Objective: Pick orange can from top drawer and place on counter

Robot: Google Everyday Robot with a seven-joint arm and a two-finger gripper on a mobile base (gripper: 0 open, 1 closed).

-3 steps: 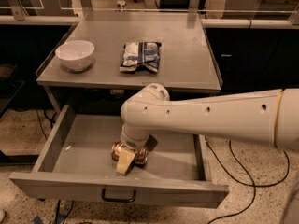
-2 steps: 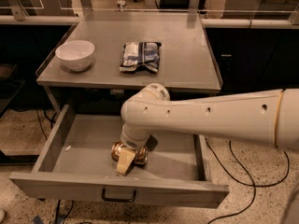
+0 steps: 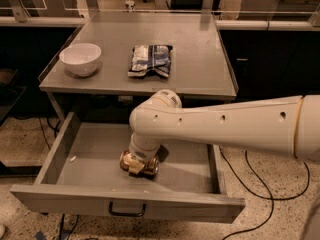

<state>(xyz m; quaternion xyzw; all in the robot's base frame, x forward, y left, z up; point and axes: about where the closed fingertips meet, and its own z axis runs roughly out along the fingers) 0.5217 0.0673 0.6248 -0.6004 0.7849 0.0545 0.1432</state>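
Readable text: none for you | snack bag (image 3: 150,60) print: illegible | pincer (image 3: 139,164): inside top drawer (image 3: 95,159), at orange can (image 3: 151,166)

There is just one camera. It sits high up in front of the counter (image 3: 200,59) and looks down and forward at it. The open drawer (image 3: 90,159) is close, low in the view. The arm (image 3: 225,129) comes in from the right, and the gripper (image 3: 140,165) is down in the drawer, at the can (image 3: 127,160).
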